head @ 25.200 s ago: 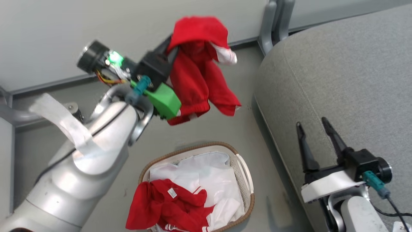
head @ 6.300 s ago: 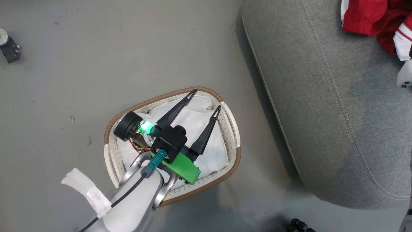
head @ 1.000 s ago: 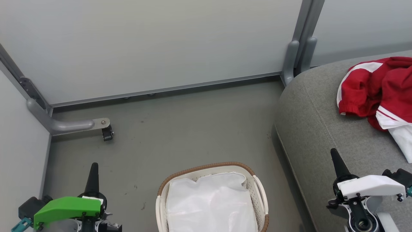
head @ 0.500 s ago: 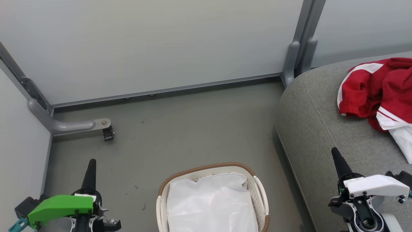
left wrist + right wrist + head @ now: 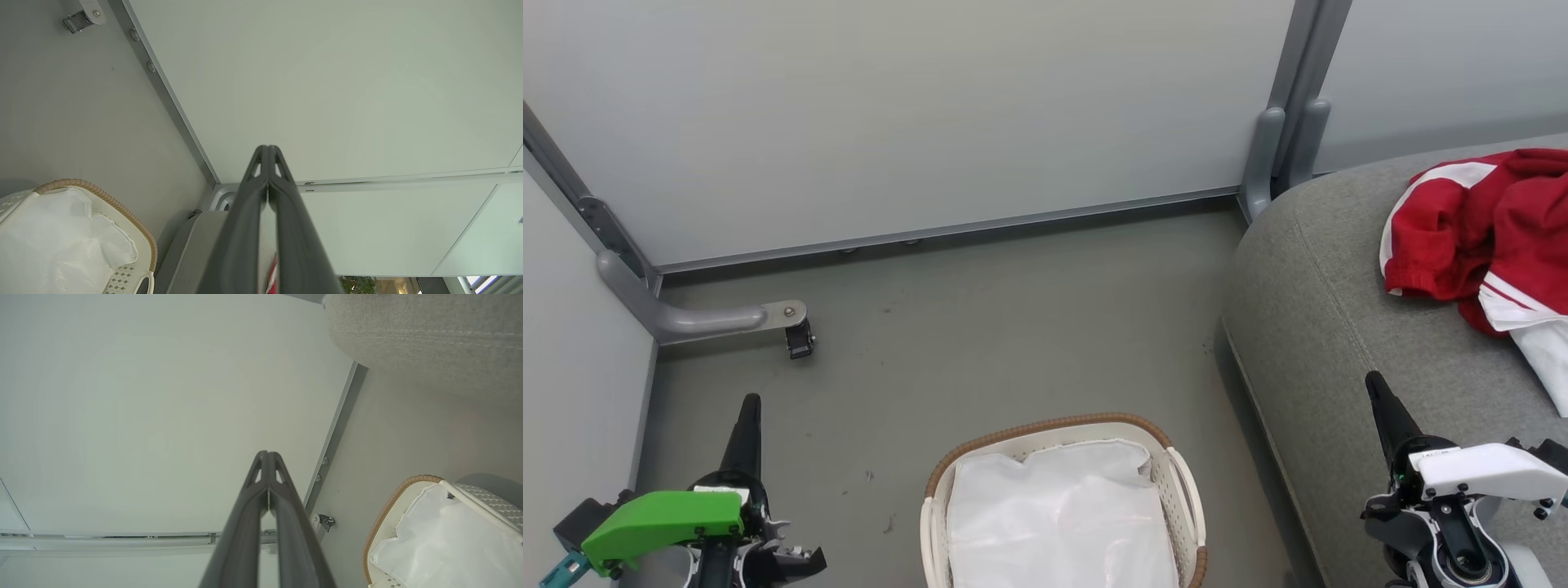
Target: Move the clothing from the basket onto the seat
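The red clothing with white trim lies bunched on the grey seat at the right edge of the head view. The cream basket with its brown woven rim stands on the floor at bottom centre, and inside it I see just the white liner. My left gripper is shut and holds nothing, at the lower left, well left of the basket. At the lower right my right gripper is also shut and bare, over the seat's front part. Both wrist views show the fingertips pressed together, left gripper, right gripper.
A pale wall panel runs along the back, with a grey post by the seat's corner. A curved grey bracket with a small caster sits on the floor at the left. Bare grey floor lies between basket and wall.
My left gripper has sunk toward the bottom of the head view. The clothing is out of the basket and now lies on the seat.
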